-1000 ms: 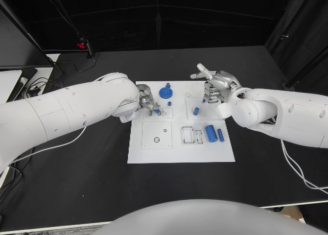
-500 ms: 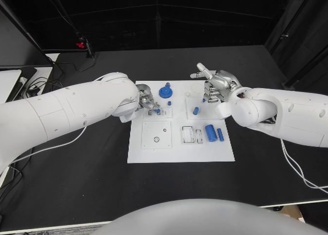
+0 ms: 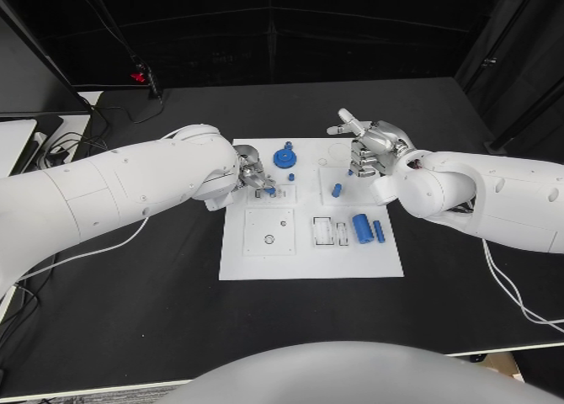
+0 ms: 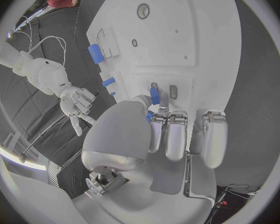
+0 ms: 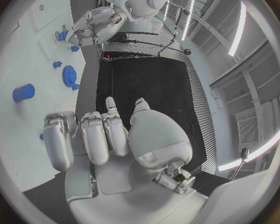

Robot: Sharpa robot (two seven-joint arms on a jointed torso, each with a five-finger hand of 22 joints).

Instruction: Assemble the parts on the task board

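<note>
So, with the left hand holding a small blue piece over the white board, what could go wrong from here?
1. The left hand pinches the small blue peg only at its fingers, so it may tilt or slip before it seats.
2. The blue gear stands close to that hand and could be knocked.
3. The right hand hovers above the board, near another blue piece, and could nudge it if it descends.

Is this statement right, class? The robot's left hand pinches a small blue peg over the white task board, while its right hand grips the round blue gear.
Not quite. The right hand holds nothing: in the head view the round blue gear stands apart from it on the white task board. The rest holds: the left wrist view shows the left hand pinching a small blue peg over the board.
</note>
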